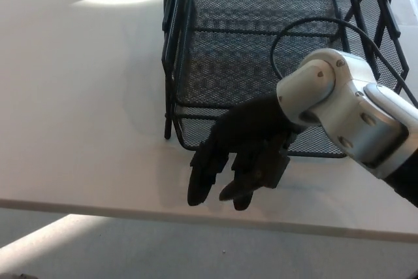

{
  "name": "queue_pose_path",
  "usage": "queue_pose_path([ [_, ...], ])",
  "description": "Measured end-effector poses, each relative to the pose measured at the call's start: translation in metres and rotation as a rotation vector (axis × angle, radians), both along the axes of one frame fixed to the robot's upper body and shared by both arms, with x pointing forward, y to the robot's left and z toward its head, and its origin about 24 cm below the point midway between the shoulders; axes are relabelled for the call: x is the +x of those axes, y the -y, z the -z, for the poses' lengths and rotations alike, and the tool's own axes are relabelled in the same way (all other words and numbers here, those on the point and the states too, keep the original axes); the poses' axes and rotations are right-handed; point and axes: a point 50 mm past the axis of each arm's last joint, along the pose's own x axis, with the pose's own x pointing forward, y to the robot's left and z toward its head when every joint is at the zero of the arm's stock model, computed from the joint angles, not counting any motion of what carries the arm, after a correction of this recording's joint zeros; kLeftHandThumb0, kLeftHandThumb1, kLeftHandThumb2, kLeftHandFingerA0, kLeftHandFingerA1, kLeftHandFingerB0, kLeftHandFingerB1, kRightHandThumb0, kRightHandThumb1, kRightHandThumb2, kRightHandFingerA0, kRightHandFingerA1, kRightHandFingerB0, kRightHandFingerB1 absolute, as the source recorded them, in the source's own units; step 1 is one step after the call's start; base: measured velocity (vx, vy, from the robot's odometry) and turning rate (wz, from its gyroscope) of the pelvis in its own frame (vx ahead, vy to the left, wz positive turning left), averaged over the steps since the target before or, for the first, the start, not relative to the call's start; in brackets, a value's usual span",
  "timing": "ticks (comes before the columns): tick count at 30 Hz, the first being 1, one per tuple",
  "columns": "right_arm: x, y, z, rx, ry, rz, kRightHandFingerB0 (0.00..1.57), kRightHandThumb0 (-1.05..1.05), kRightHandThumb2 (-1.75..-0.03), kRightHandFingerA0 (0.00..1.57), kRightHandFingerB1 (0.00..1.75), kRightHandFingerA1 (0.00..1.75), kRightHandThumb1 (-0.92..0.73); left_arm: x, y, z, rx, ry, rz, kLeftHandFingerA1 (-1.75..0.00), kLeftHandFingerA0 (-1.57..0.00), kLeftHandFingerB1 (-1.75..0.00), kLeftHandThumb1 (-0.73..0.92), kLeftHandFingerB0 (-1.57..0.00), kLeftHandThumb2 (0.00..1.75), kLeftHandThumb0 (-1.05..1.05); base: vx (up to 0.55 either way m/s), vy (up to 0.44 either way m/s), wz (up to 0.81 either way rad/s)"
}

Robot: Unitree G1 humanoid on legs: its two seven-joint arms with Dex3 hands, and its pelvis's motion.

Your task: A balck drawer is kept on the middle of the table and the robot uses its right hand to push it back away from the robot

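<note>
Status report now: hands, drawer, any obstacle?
Right hand against mesh drawer front, holding nothing. Left hand not visible. No obstacle seen on table.

Bright daylight, sunlit patch on table (pixel 78 63), soft focus.

Right hand (pixel 238 155) low, fingers (pixel 199 184) apart, pointing down.

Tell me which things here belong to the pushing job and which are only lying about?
Job: black mesh drawer, right hand against its front edge, fingers pointing down.
Lying about: nothing loose; only the white table and the arm's black cable.
</note>
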Motion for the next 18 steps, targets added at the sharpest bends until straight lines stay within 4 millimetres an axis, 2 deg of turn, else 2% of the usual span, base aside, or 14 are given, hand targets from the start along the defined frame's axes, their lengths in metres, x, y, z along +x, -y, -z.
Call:
queue_pose_path([
  [2,0.006,0.002,-0.002,-0.002,0.004,0.026,0.38,-0.46,-0.62,0.54,0.39,0.47,-0.76,0.0,0.0,0.0,0.0,0.0,0.0,-0.39,-0.49,-0.33,0.71,-0.34,0.63,-0.57,0.0,0.0,0.0],
  [11,0.025,0.009,-0.009,-0.001,0.026,0.083,0.38,-0.48,-0.62,0.57,0.38,0.47,-0.75,-0.001,0.0,0.0,-0.001,-0.001,-0.003,-0.39,-0.51,-0.33,0.74,-0.35,0.63,-0.54,0.0,0.0,0.0],
  [18,0.031,0.014,-0.01,-0.01,0.054,0.098,0.4,-0.5,-0.62,0.58,0.38,0.47,-0.74,-0.001,-0.001,0.001,0.0,-0.003,-0.003,-0.39,-0.53,-0.34,0.74,-0.38,0.63,-0.54,0.0,0.0,0.0],
])
